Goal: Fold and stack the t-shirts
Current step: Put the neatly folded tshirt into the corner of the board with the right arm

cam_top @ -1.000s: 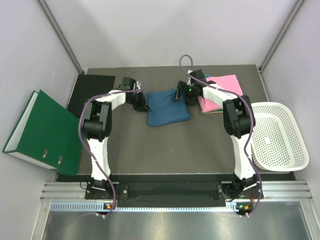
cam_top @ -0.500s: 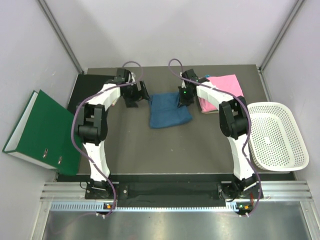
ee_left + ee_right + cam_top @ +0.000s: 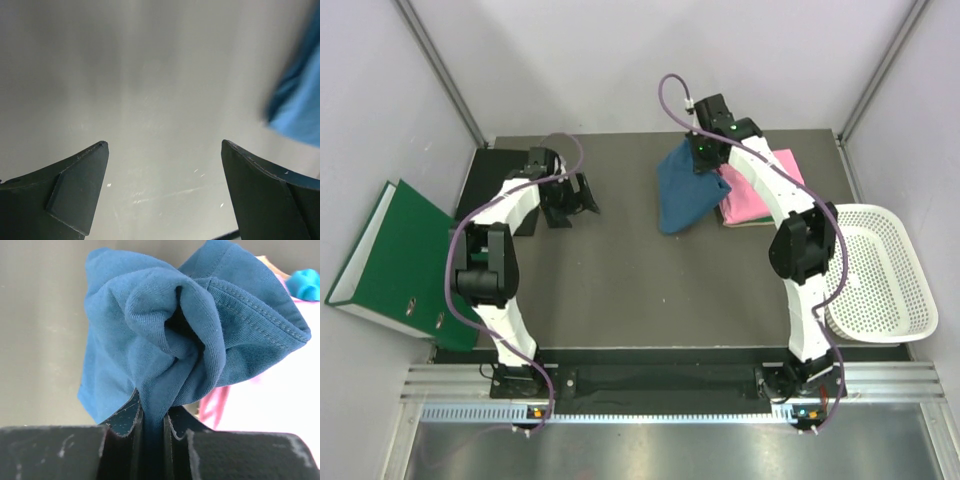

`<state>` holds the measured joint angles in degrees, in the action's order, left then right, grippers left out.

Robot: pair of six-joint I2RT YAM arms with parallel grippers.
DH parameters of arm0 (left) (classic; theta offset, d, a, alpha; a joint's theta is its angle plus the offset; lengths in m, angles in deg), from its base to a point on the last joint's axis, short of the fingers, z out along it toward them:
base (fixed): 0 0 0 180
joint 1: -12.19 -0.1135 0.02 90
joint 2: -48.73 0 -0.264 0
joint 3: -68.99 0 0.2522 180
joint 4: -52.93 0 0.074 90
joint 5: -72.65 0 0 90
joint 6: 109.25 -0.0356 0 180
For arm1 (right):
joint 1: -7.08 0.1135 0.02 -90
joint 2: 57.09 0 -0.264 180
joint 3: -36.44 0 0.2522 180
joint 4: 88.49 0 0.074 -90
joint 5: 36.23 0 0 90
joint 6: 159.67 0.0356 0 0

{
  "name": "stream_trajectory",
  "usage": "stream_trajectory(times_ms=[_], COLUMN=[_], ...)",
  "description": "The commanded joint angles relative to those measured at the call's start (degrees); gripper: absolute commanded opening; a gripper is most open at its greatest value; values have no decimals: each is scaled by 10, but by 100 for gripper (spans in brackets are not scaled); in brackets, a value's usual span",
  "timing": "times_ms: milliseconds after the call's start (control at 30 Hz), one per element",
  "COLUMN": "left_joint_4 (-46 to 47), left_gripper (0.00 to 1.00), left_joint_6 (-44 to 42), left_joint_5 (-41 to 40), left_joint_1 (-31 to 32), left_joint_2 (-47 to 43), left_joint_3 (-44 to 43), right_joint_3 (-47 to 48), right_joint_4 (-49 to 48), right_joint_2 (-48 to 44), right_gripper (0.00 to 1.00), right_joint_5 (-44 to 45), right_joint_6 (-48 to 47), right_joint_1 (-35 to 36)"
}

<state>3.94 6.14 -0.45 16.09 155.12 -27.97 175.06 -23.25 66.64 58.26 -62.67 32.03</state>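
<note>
The teal-blue t-shirt hangs bunched in the air at the back of the table, pinched by my right gripper, which is shut on a fold of it. Its lower tip touches the mat. The folded pink t-shirt lies just to its right, partly under the right arm, and shows pink behind the blue cloth in the right wrist view. My left gripper stands open over bare mat at the back left, nothing between its fingers. A blurred edge of the blue shirt shows at right in the left wrist view.
A white mesh basket sits at the right edge. A green binder leans off the left edge, with a black folder beside it at the back left. Grey walls close in the table on three sides.
My left gripper opened and drew back to the left. My right gripper shut on the shirt and lifted it up and to the right, toward the pink one.
</note>
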Motion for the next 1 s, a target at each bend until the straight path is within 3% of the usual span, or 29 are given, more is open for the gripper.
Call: stream_trajectory(times_ms=[0, 367, 667, 967], left_joint_4=[2, 2, -2, -23], left_gripper=[98, 98, 98, 98], left_joint_6=[4, -1, 5, -5], left_joint_5=[1, -8, -8, -19], left_joint_1=[2, 3, 4, 4], left_joint_2=[-11, -5, 0, 1], left_joint_3=[39, 66, 62, 56], right_joint_3=[-1, -35, -72, -52], right_joint_4=[4, -32, -41, -63], right_joint_2=[-66, -146, -70, 6], right_gripper=[5, 6, 8, 13], right_joint_5=[10, -26, -76, -71], right_joint_6=[-25, -42, -62, -65], right_joint_1=[-38, -185, -265, -269])
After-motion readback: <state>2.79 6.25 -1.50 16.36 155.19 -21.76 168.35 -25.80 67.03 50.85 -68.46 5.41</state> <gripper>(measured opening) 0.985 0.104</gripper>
